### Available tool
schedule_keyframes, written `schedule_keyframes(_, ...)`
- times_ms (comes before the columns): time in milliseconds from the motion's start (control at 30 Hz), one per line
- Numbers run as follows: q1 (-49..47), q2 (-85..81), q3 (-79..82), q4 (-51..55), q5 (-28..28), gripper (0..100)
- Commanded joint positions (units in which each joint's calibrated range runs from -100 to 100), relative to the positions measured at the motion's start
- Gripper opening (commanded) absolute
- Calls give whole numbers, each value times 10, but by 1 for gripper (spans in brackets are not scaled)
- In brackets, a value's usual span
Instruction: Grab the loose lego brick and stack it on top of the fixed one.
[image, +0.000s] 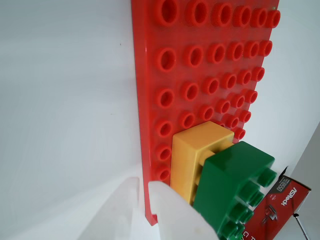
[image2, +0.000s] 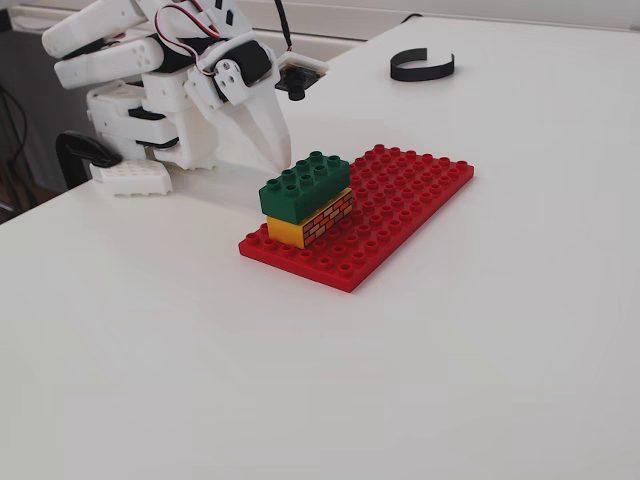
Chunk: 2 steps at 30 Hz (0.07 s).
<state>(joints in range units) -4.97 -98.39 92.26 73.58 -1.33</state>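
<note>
The dark green loose brick (image2: 305, 185) sits on top of the yellow fixed one (image2: 312, 222) with the brick-wall print, near the left end of the red baseplate (image2: 400, 200). In the wrist view the green brick (image: 232, 185) lies on the yellow one (image: 192, 150), a little offset from it. My gripper (image2: 280, 155) is just behind the stack, apart from it and empty. In the wrist view its white fingers (image: 172, 215) enter from the bottom with a narrow gap between the tips (image: 144, 184).
The arm's white base (image2: 130, 130) stands at the back left by the table edge. A black curved band (image2: 422, 66) lies at the back. A red printed box (image: 285, 200) shows at the lower right of the wrist view.
</note>
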Motion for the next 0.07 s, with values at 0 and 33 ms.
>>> schedule_keyframes(0,4,4,1,9,-2,1)
schedule_keyframes(33,4,4,1,9,-2,1)
